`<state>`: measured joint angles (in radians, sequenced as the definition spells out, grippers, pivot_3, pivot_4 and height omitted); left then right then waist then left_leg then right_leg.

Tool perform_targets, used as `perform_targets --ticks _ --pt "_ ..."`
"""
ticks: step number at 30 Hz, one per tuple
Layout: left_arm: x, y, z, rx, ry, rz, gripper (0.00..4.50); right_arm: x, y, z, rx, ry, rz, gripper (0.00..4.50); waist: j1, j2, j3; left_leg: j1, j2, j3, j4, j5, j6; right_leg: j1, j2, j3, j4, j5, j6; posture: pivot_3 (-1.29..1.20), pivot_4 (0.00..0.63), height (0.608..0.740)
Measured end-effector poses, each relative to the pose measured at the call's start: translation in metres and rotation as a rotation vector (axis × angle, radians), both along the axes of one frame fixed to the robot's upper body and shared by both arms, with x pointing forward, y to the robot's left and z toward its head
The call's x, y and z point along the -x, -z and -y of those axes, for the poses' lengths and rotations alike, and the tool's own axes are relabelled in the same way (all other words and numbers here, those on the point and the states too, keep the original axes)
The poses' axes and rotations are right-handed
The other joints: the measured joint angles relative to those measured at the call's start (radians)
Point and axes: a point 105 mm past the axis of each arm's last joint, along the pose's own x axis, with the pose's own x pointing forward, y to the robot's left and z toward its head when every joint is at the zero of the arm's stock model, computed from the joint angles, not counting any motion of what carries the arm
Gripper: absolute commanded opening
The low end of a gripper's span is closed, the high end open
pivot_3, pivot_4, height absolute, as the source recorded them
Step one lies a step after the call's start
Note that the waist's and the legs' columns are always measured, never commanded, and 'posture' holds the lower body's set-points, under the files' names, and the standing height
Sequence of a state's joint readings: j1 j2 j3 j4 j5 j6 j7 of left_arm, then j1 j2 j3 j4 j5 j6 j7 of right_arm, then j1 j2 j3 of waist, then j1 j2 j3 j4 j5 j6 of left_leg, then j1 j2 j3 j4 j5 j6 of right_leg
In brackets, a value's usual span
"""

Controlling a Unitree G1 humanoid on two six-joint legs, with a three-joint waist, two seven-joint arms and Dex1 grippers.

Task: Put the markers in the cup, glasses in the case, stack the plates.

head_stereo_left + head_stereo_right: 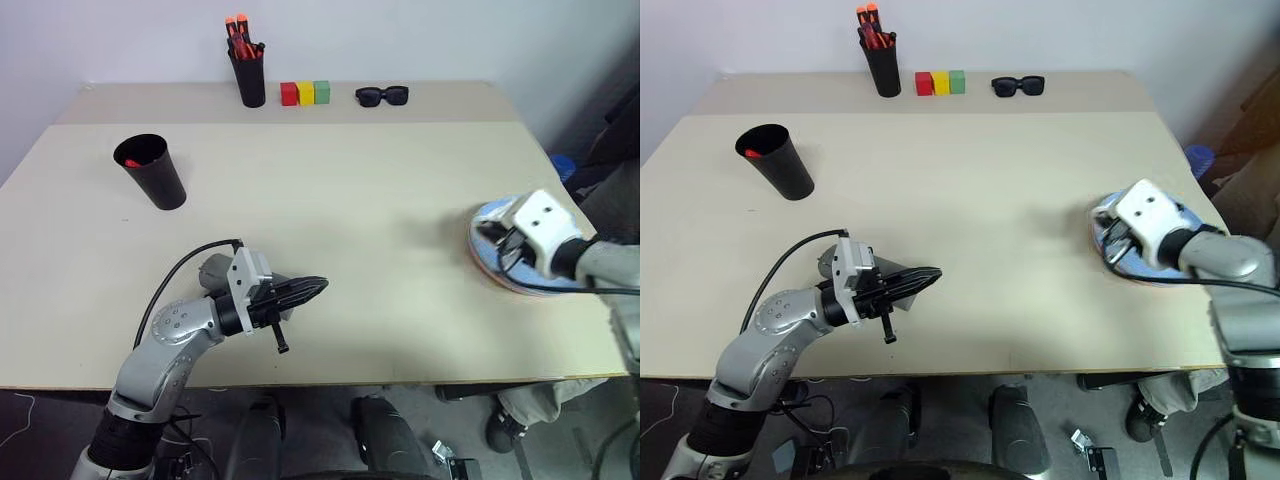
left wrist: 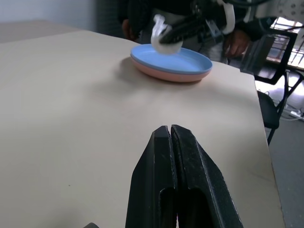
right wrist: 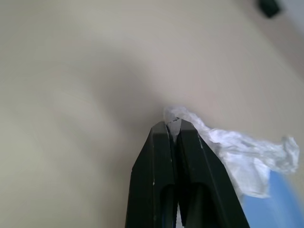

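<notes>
Right now the right claw (image 3: 173,124) has its two black fingers pressed together on a crumpled scrap of white tissue or thin plastic (image 3: 247,154), held just above the plates. Those plates sit stacked near the right edge of the table: the light blue round plate (image 2: 183,59) lies on top of the pink round plate (image 2: 164,75).

Over on the left, the left claw (image 1: 318,287) has its fingers fully together with nothing between them, held level above the front part of the wide beige table (image 1: 350,220).

Further out, the wide tapered black plastic cup (image 1: 152,171) stands towards the far left, a bit of red showing inside it. Along the back edge stand a narrower black pen holder stuffed with orange-red capped pens (image 1: 246,63), a row of red, yellow and green blocks (image 1: 305,93), and a chunky pair of black sunglasses (image 1: 382,96).

Beyond the table there's a plain pale wall (image 1: 430,35) at the back. In the left wrist view, a person's hand (image 2: 237,43) shows past the far right edge, beside a black chair (image 2: 275,90) on a grey floor.
</notes>
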<state>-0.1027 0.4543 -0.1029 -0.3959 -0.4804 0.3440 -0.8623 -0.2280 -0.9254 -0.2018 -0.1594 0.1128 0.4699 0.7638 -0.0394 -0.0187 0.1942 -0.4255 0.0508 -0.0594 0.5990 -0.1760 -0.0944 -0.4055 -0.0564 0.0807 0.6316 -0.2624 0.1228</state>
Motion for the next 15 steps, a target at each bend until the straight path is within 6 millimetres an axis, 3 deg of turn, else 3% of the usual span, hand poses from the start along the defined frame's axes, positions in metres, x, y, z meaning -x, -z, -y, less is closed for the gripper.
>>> perform_targets --ticks 1,4,8,12,15 --pt "0.0 0.0 0.0 0.0 0.0 0.0 0.0 -0.001 0.004 0.006 -0.002 0.023 -0.014 0.02 -0.001 0.0 0.0 0.0 0.0 0.0 0.0 0.0 0.0 0.0 0.0 0.0 0.0 0.0 0.0 0.0 0.15 0.74" --pt "-0.001 0.0 0.0 0.001 -0.008 0.0 0.0 -0.006 0.017 0.02 -0.007 0.081 -0.049 0.84 -0.003 0.0 0.0 0.0 0.0 0.0 0.0 0.0 0.0 0.0 0.0 0.0 0.0 0.0 0.0 0.0 0.15 0.74" --pt "-0.004 -0.001 -0.002 0.006 -0.04 0.003 0.0 -0.015 0.017 0.027 0.006 0.114 -0.02 2.76 -0.006 0.0 0.0 0.0 0.0 0.0 0.0 0.0 0.0 0.0 0.0 0.0 0.0 0.0 0.0 0.0 0.15 0.74" --pt "-0.006 -0.003 -0.009 0.008 -0.085 0.013 0.0 -0.025 0.006 0.01 -0.01 0.045 0.051 2.76 -0.005 0.0 0.0 0.0 0.0 0.0 0.0 0.0 0.0 0.0 0.0 0.0 0.0 0.0 0.0 0.0 0.15 0.74" --pt "-0.007 -0.004 -0.025 -0.01 -0.164 0.024 0.0 -0.03 0.002 -0.012 -0.098 -0.045 0.07 2.76 -0.007 0.0 0.0 0.0 0.0 0.0 -0.001 0.0 0.0 0.0 0.0 0.0 0.0 0.0 0.0 0.0 0.15 0.74"
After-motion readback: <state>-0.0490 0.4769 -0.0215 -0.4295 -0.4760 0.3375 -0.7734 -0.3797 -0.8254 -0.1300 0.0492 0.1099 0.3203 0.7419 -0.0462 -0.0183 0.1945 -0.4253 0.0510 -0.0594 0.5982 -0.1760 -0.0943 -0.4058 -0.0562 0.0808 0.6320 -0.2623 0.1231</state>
